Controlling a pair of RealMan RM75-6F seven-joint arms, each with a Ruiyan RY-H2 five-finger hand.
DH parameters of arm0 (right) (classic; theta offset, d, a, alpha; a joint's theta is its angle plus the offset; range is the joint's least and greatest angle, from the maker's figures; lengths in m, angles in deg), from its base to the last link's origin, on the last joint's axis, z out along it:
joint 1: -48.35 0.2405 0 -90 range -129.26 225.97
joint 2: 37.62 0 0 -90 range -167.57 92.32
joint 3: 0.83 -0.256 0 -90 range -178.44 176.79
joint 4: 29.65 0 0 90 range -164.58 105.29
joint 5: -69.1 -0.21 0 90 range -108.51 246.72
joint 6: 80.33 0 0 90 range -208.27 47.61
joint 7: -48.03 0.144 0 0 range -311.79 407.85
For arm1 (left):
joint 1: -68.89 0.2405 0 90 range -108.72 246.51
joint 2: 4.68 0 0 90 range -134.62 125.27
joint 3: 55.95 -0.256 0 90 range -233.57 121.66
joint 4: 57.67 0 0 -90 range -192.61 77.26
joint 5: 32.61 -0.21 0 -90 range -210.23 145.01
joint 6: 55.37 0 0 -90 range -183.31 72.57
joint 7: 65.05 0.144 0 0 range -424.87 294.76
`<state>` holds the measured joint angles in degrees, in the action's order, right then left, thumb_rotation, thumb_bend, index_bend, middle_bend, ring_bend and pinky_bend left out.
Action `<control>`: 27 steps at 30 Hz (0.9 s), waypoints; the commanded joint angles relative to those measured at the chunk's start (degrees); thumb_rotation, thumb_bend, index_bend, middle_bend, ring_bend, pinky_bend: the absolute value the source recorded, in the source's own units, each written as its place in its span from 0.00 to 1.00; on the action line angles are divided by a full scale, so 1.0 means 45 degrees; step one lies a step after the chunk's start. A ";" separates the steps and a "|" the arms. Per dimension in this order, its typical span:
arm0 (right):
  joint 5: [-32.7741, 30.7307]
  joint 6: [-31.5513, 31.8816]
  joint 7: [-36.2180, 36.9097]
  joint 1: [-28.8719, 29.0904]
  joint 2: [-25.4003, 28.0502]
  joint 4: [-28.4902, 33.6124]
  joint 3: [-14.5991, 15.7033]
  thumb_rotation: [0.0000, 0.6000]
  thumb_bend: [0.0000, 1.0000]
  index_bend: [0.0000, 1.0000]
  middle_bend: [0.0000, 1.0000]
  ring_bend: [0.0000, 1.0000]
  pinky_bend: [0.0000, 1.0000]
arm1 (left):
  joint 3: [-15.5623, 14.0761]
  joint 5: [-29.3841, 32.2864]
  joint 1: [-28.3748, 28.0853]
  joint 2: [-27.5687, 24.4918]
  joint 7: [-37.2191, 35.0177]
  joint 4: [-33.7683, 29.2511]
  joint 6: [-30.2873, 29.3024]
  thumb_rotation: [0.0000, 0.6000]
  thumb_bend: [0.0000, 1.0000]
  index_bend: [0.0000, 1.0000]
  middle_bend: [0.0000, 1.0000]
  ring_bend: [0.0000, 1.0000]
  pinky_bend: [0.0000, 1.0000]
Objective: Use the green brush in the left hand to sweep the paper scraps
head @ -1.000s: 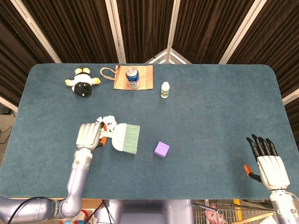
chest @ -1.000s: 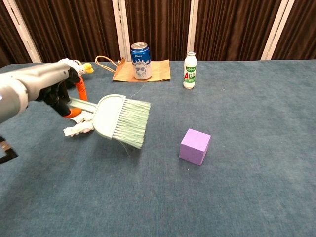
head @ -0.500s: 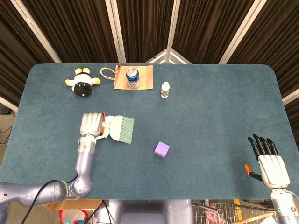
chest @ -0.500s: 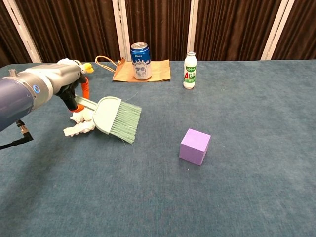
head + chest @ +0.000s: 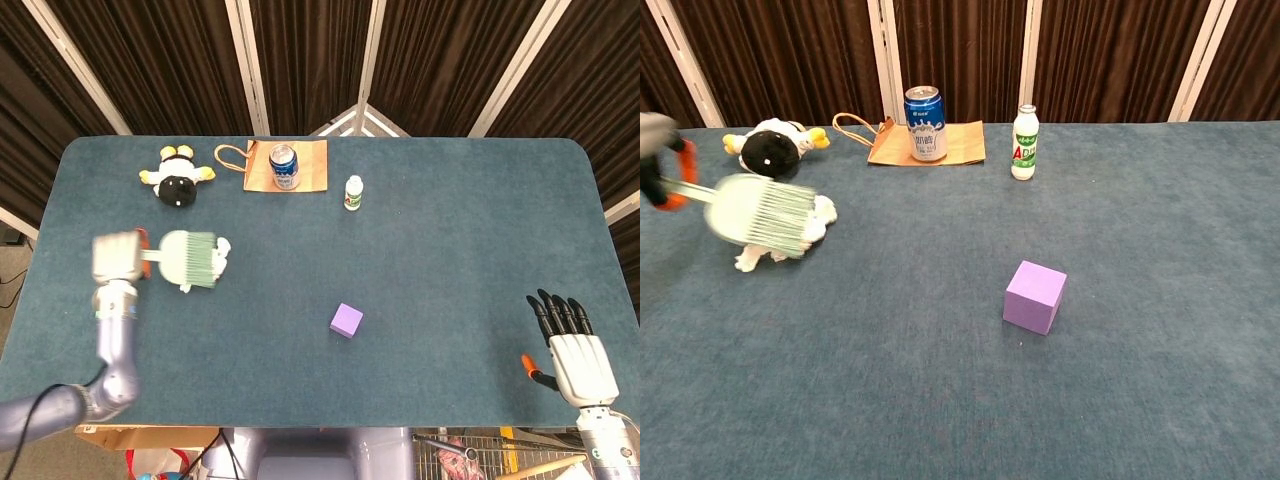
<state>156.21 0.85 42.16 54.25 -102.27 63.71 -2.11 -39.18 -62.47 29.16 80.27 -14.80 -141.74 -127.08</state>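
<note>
Since the earlier frames, the left hand [image 5: 118,257] has swung toward the table's left edge, carrying the green brush [image 5: 188,259] with it; both appear motion-blurred. It grips the handle, the bristle head extending to its right over the white paper scraps [image 5: 780,242]. At the near right corner, the right hand [image 5: 571,344] rests empty, fingers extended and apart.

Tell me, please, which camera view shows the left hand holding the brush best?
The head view: the left hand shows whole, though blurred, gripping the green brush. The chest view catches only its edge at the frame's left border.
</note>
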 commanded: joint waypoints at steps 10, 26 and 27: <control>0.0058 -0.0087 -0.0180 0.0095 -0.0137 -0.0022 -0.0014 1.00 0.32 0.00 0.00 0.00 0.01 | 0.0846 -0.0851 0.1150 -0.3041 -0.2796 -0.2449 0.0163 1.00 0.75 0.77 1.00 1.00 1.00; -0.0173 -0.0277 0.0199 0.0160 -0.0089 -0.0102 -0.0079 1.00 0.32 0.00 0.00 0.00 0.01 | 0.0693 0.0750 -0.1476 0.1499 -0.0644 -0.0650 -0.0288 1.00 0.75 0.77 1.00 1.00 1.00; -0.0206 -0.0279 0.0246 0.0151 -0.0069 -0.0110 -0.0085 1.00 0.32 0.00 0.00 0.00 0.01 | 0.0661 0.0875 -0.1571 0.1721 -0.0524 -0.0351 -0.0272 1.00 0.75 0.77 1.00 1.00 1.00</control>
<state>155.36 -0.39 43.18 54.96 -102.64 63.24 -2.47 -35.94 -60.24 23.83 85.54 -18.94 -146.00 -128.17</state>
